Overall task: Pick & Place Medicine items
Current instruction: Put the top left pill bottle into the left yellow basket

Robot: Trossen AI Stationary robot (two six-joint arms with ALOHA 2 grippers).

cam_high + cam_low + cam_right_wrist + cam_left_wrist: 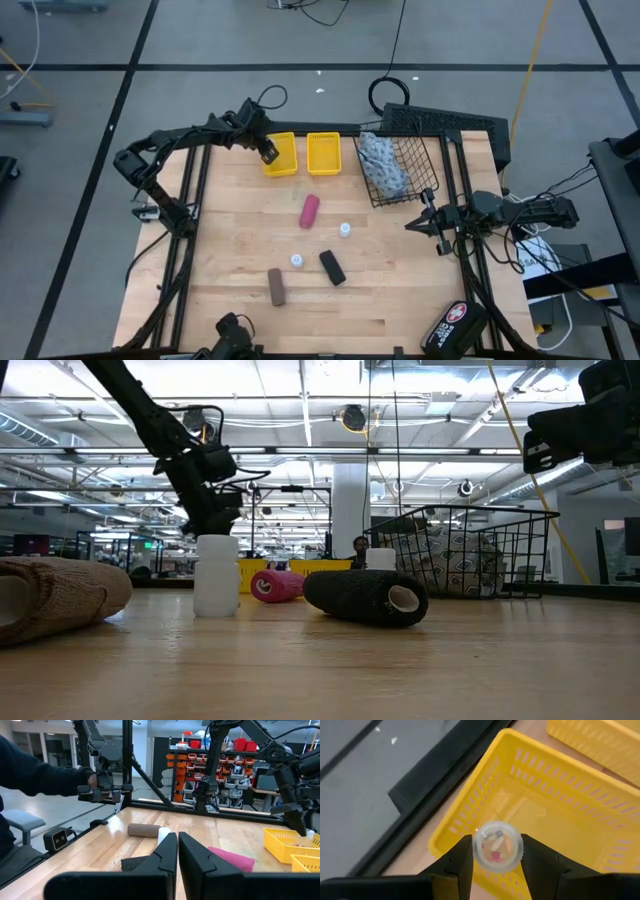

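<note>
- A small white bottle is grasped between the fingers of the left gripper, and it is held above the left yellow basket at the far edge of the tabletop.
- The right gripper is kept near the right edge of the tabletop, beside the wire basket; its fingers are pressed together and nothing is held.
- The blue-white patterned pouch is seen inside the wire basket.
- The magenta tube, two white bottles, the black block and the brown block are spread around the tabletop centre.
</note>
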